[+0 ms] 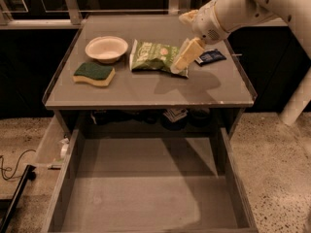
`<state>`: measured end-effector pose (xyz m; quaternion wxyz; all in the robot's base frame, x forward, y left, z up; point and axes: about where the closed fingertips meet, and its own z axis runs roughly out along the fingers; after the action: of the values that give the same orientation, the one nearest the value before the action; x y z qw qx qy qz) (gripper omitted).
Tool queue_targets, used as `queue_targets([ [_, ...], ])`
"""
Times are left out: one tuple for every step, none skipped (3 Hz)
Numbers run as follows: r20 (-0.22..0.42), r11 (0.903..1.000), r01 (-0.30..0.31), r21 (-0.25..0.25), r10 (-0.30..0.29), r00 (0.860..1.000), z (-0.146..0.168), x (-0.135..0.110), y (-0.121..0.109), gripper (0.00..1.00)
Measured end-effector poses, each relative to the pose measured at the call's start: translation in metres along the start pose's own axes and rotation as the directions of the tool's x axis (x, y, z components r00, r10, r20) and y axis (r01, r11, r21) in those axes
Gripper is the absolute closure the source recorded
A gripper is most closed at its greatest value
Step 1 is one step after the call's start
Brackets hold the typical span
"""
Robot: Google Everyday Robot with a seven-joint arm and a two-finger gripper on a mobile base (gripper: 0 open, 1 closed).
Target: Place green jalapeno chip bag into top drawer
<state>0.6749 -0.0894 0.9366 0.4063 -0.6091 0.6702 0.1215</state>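
Note:
The green jalapeno chip bag (pixel 154 56) lies flat on the tabletop, right of centre at the back. My gripper (pixel 181 64) hangs from the white arm that comes in from the upper right, and its fingertips are above the bag's right end. The top drawer (pixel 146 198) is pulled wide open below the table's front edge, with a bare grey bottom.
A pale bowl (pixel 106 48) stands left of the bag. A green-topped yellow sponge (pixel 94 74) lies in front of the bowl. A small dark blue packet (pixel 210 57) lies right of the gripper. A narrow pale side tray (pixel 50 147) juts out at the drawer's left.

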Motion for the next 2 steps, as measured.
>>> queue_targets([
  [0.044, 0.9985, -0.042, -0.034, 0.044, 0.998, 0.019, -0.001, -0.008, 0.00],
  [0.023, 0.9928, -0.117, -0.027, 0.117, 0.993, 0.032, 0.005, -0.012, 0.00],
])
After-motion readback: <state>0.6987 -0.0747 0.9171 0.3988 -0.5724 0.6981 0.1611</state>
